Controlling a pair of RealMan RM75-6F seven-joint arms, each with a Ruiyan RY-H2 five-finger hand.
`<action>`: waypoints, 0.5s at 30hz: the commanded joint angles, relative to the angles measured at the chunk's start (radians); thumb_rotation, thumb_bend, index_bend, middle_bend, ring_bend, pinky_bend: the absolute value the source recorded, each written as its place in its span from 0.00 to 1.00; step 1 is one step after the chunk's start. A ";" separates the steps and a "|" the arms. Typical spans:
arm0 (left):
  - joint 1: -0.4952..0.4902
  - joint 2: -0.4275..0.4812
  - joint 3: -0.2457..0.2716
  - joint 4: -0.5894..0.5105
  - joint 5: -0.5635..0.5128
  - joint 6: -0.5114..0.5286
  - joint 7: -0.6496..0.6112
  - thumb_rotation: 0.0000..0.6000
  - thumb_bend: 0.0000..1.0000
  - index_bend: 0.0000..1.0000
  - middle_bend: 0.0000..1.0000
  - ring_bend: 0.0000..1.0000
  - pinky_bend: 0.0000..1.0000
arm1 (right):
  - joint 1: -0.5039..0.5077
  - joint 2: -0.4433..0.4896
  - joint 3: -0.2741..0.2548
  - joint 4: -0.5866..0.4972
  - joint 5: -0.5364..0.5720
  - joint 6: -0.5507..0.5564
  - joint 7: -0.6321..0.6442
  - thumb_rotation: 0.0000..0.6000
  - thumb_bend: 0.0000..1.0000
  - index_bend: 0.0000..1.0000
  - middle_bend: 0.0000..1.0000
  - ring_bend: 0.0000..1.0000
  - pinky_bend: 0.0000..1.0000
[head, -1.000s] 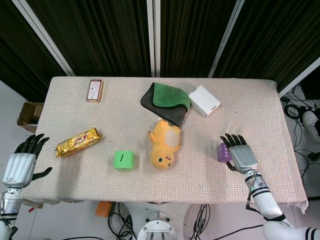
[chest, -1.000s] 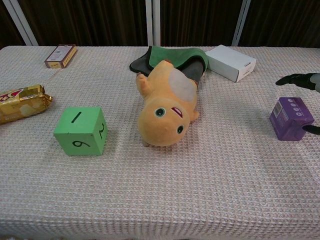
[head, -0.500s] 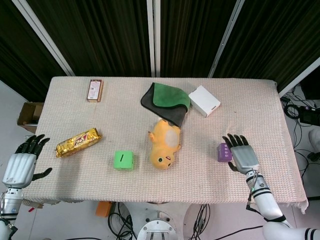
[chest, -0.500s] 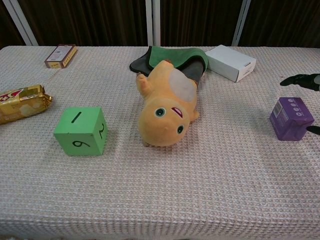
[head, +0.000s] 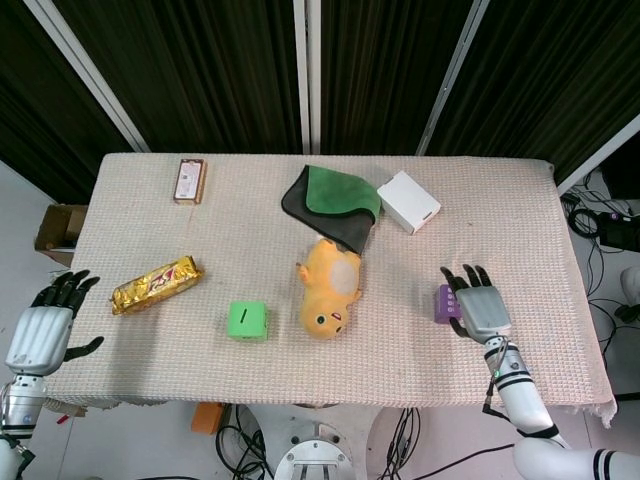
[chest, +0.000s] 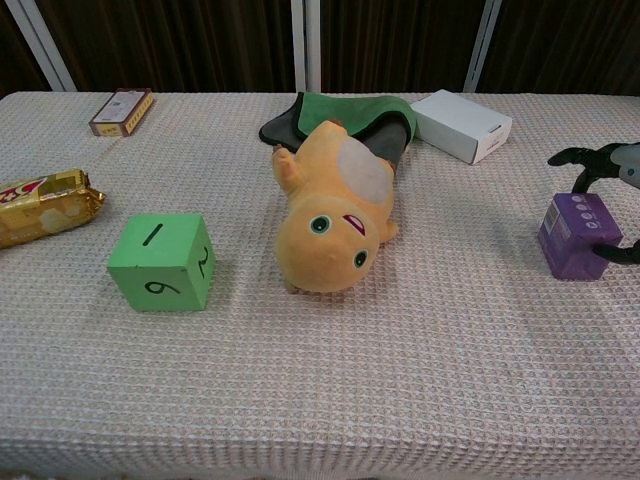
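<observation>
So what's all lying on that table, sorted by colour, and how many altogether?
Green: 2, dice and cloth
Yellow or gold: 2, plush toy, snack pack
Purple: 1, small box
White: 1, box
Brown: 1, flat box
Total: 7

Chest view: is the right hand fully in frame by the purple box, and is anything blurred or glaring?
Chest view: the right hand is cut off by the right edge, only dark fingers show around the purple box; sharp, no glare. Head view: the whole right hand shows beside the box, evenly lit, with soft shadows on the table.
</observation>
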 joint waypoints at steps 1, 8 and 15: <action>0.001 0.000 0.001 0.000 0.000 0.001 0.000 1.00 0.13 0.16 0.10 0.08 0.23 | 0.000 -0.002 -0.001 0.003 -0.001 0.000 0.002 1.00 0.29 0.00 0.37 0.00 0.00; 0.001 0.002 0.003 -0.004 0.004 0.002 0.004 1.00 0.13 0.17 0.10 0.08 0.23 | -0.018 -0.021 0.003 0.023 -0.155 0.039 0.156 1.00 0.33 0.00 0.52 0.04 0.00; 0.000 0.002 0.006 -0.008 0.001 -0.004 0.018 1.00 0.13 0.17 0.10 0.08 0.23 | -0.032 -0.099 -0.021 0.221 -0.393 0.059 0.533 1.00 0.34 0.00 0.58 0.07 0.00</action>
